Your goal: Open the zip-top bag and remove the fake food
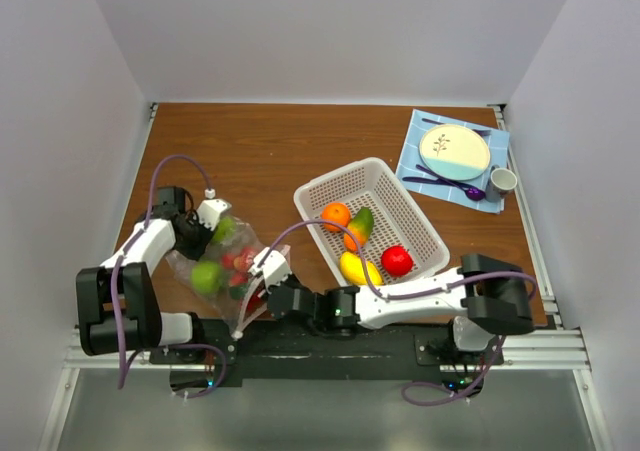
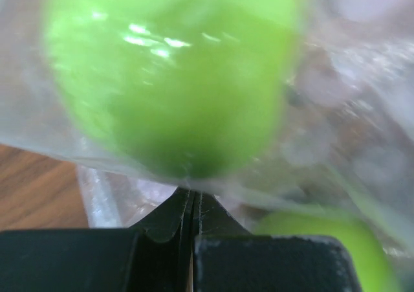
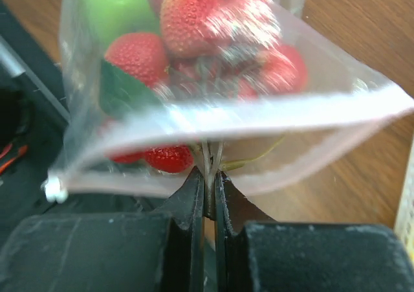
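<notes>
Here the left fingers [image 2: 165, 219] pinch an edge of the zip-top bag [image 1: 245, 246] and the right fingers pinch the stems of the red fake fruit.

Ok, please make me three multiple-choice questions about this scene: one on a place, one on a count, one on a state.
1. Where is the plate? A on the blue cloth, B on bare wood, C on a shelf.
2. How many pieces of fake food lie in the basket? A two, B four, C six.
3. The right gripper is: A wide open, B shut on the red fake fruit's stems, C shut on nothing.
Key: 1A, cloth lies under it; 2B, four show inside; 3B, it pinches the fruit's stems.
</notes>
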You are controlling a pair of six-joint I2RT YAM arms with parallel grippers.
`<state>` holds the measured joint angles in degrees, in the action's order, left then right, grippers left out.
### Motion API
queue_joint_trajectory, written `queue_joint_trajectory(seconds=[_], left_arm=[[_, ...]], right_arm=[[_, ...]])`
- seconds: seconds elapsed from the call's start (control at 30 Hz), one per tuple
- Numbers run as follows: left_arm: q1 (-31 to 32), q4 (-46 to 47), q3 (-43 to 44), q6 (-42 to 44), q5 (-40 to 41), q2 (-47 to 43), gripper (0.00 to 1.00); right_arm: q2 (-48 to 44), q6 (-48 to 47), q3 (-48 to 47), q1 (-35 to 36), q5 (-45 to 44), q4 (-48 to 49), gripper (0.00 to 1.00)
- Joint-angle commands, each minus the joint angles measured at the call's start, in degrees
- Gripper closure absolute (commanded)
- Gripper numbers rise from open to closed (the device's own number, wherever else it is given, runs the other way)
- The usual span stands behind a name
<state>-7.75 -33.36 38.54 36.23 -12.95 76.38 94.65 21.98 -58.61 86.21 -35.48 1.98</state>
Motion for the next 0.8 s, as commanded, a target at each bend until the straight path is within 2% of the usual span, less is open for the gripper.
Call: queue_joint_trajectory(seconds=[0.0, 0.4, 0.63, 0.77], left_arm=[[-1.83, 2.16, 0.04, 1.3, 0.12, 1.05, 1.0], [-4.38, 2.25, -1.72, 3.32, 0.03, -0.61, 1.0], [-4.82, 2.08, -1.81, 3.06, -0.41, -1.85, 1.0], [-5.17, 1.9, -1.89, 3.76, 0.73, -2.46, 1.0]], right_arm=[[-7.1, 5.17, 0.42, 2.9, -7.05, -7.06, 1.0], [-31.95, 12.39, 1.74, 4.05, -9.08, -27.11, 1.0], [-37.51, 15.55, 2.8, 4.14, -8.11, -34.05, 1.0], [-42.96, 18.36, 2.71, 4.05, -16.25, -38.87, 1.0]])
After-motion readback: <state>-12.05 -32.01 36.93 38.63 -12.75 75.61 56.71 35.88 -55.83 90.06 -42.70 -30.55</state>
